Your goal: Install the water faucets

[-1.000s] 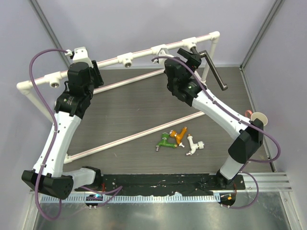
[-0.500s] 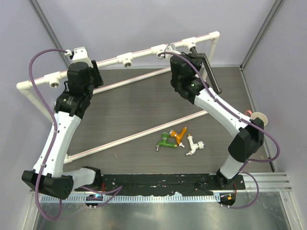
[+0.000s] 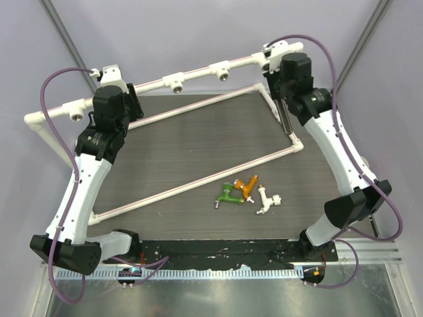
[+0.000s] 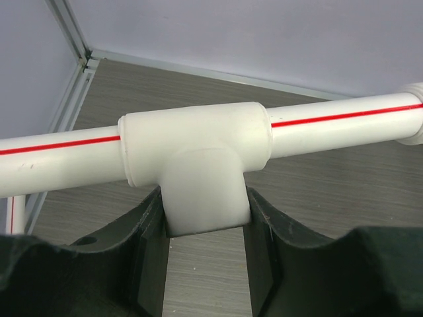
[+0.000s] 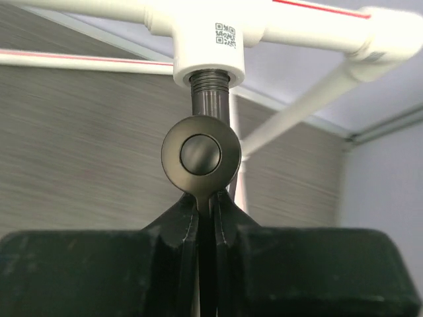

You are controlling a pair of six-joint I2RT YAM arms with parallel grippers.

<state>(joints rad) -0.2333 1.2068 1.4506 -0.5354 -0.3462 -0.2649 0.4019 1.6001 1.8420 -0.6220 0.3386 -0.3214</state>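
Observation:
The black faucet (image 5: 200, 153) has its threaded end in a tee socket (image 5: 208, 39) of the white pipe frame (image 3: 198, 69) at the back right. My right gripper (image 5: 211, 201) is shut on its thin handle below the round cap. From above, its long tube (image 3: 284, 117) slants toward the near side under my right gripper (image 3: 277, 84). My left gripper (image 4: 205, 205) is shut on another tee socket (image 4: 198, 165) at the back left, where the left gripper (image 3: 108, 78) shows from above. Green (image 3: 228, 194), orange (image 3: 249, 186) and white (image 3: 266, 200) faucets lie loose on the table.
The frame's lower rails (image 3: 198, 185) cross the dark table diagonally, with an elbow (image 3: 298, 142) at the right. Three free tee sockets (image 3: 175, 82) sit on the top rail. Grey walls close in the back and both sides.
My right arm has turned at the back right, and its gripper has shut on the black faucet's handle. The tube now points toward me. The left arm has stayed put.

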